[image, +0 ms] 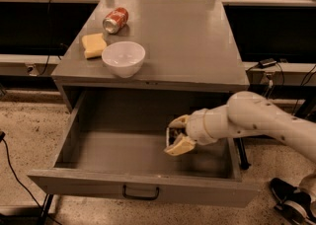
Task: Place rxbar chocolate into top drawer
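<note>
The top drawer [98, 152] is pulled wide open below the grey cabinet top, with its flat front panel and small dark handle [140, 193] nearest the camera. My gripper [177, 135] reaches in from the right and hangs inside the drawer's right half, just above its floor. Its tan fingers [180, 145] are shut on the rxbar chocolate [170, 136], a small dark bar held upright between them. Most of the bar is hidden by the fingers.
On the cabinet top [187, 36] stand a white bowl [123, 57], a yellow sponge block [93, 45] and a red soda can [115, 20] lying on its side, all at the left. The drawer's right wall [234, 157] is close to my arm. Cables run along the floor.
</note>
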{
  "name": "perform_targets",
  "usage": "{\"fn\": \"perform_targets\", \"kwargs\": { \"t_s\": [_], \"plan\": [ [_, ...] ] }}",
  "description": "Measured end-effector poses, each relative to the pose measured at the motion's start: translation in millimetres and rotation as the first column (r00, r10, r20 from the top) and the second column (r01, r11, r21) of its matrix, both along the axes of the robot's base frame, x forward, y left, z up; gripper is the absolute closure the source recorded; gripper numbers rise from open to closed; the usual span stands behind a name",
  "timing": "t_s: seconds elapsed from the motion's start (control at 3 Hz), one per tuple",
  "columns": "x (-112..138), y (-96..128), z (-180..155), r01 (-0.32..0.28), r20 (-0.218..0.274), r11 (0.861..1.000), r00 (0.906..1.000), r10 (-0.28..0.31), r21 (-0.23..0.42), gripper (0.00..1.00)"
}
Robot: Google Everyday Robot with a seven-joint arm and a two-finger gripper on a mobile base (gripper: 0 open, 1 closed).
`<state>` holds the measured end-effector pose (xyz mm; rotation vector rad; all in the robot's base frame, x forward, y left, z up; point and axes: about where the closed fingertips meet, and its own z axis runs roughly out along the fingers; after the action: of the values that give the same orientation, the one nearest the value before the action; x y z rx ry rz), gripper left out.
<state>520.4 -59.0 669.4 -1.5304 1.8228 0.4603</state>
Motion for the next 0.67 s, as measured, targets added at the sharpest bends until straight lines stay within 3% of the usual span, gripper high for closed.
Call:
{"fn": "perform_targets", "kwargs": {
  "t_s": [0.33, 0.67],
  "plan": [
    [0.6, 30.2, -12.6, -0.016, -0.038, 0.999, 0.9992, 0.015, -0.029, 0.82],
    [0.2, 34.5, -13.0, -0.021, -0.043, 0.999, 0.9989, 0.02, -0.027, 0.59]
  ]
}}
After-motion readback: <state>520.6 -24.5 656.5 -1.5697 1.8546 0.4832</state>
